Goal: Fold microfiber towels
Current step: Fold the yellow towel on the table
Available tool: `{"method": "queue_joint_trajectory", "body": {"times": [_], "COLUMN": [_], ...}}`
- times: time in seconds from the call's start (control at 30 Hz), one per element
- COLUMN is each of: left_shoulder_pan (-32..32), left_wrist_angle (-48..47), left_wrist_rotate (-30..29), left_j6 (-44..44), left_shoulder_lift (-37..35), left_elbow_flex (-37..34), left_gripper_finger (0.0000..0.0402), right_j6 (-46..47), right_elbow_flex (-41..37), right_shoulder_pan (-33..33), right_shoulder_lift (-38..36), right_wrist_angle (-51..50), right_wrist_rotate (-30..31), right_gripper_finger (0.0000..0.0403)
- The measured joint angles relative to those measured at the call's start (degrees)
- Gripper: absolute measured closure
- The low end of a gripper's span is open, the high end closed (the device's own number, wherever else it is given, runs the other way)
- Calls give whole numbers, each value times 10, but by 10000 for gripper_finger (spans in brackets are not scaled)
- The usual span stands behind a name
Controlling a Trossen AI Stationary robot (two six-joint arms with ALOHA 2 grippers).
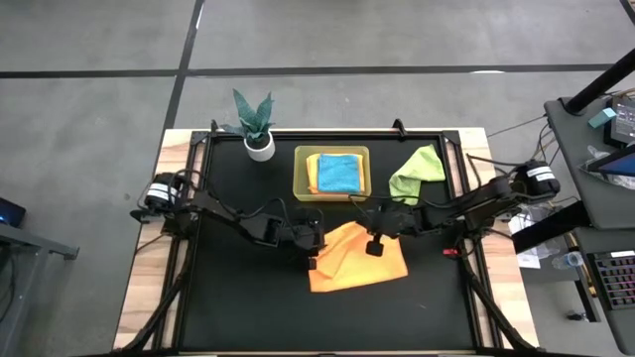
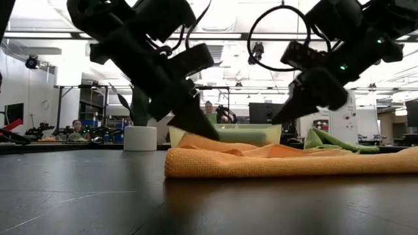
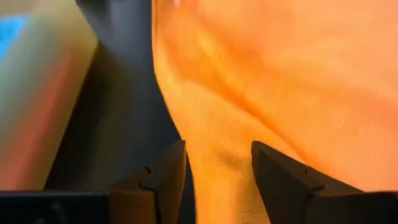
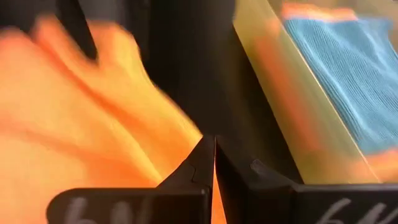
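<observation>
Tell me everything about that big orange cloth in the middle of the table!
The soft orange microfiber cloth lies folded over and rumpled on the black table top, just in front of the see-through yellow-green bin. Its surface looks fuzzy, with ridges along the top. The left gripper has its jaws apart around one edge. The right gripper, jaws shut, pinches a thin bit of another edge.

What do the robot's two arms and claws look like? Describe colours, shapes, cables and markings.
Both arms are dark, jointed and slim, with black cables looping off them. The left claw has two blocky dark fingers with angled tips. The right claw has dark fingers tapering to points, with faint pale lettering on them. A small green light glows on the right arm.
</observation>
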Motion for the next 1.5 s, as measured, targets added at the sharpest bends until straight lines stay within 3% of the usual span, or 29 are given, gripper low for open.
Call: {"method": "queue_joint_trajectory", "body": {"times": [0.17, 0.3, 0.53, 0.67, 1.13, 1.3, 1.5], "left_shoulder_pan": [6, 7, 8, 12, -2, -47, -118], "left_wrist_angle": [67, 39, -2, -24, -65, -59, -61], "left_wrist_rotate": [2, 2, 16, 16, 9, 63, 38], "left_j6": [0, -1, -28, -31, -11, -14, -16], "left_shoulder_lift": [32, 47, 53, 43, -59, -84, -62], "left_elbow_flex": [1, 1, 0, -2, -4, -3, -4], "left_gripper_finger": [233, 233, 233, 233, 233, 233, 233], "right_j6": [-9, -2, 32, 43, 24, 6, 2], "right_elbow_flex": [0, 3, 2, 3, 3, 3, 2], "right_shoulder_pan": [0, 0, -3, -3, -2, 8, 26], "right_shoulder_lift": [48, 95, 166, 170, 58, 5, -21], "right_wrist_angle": [113, 161, 168, 144, 87, 81, 83], "right_wrist_rotate": [-27, -54, -55, -54, -56, -55, -55], "right_gripper_finger": [394, 394, 394, 394, 394, 394, 394]}}
